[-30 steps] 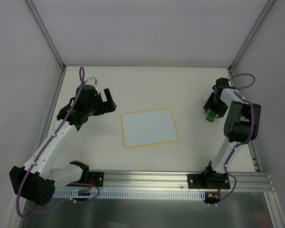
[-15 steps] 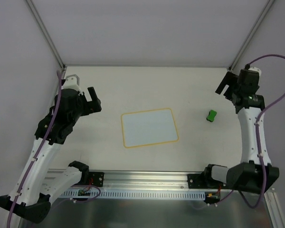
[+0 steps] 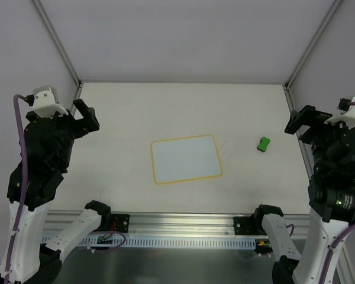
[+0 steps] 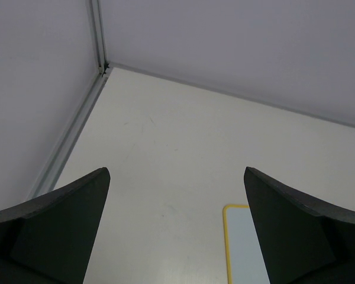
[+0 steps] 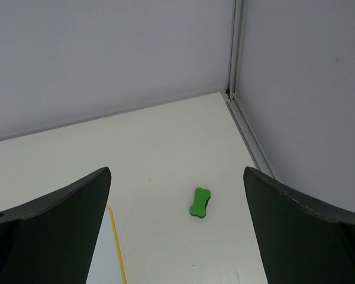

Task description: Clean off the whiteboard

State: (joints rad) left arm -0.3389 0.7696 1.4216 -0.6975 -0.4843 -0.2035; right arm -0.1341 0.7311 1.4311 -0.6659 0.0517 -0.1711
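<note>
Whiteboard [image 3: 186,159] flat, green block [image 3: 263,144] off to its right, left claw [image 4: 176,171] and right claw [image 5: 177,171] spread, empty

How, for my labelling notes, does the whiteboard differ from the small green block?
Size: the whiteboard is far larger than the green block.
Colour: the whiteboard is white with a thin yellow border; the green block is solid green.
Shape: the whiteboard is a rectangle with rounded corners; the green block is pinched at its middle, like a bone.
Both lie flat on the table, apart from each other, and neither is held.
</note>
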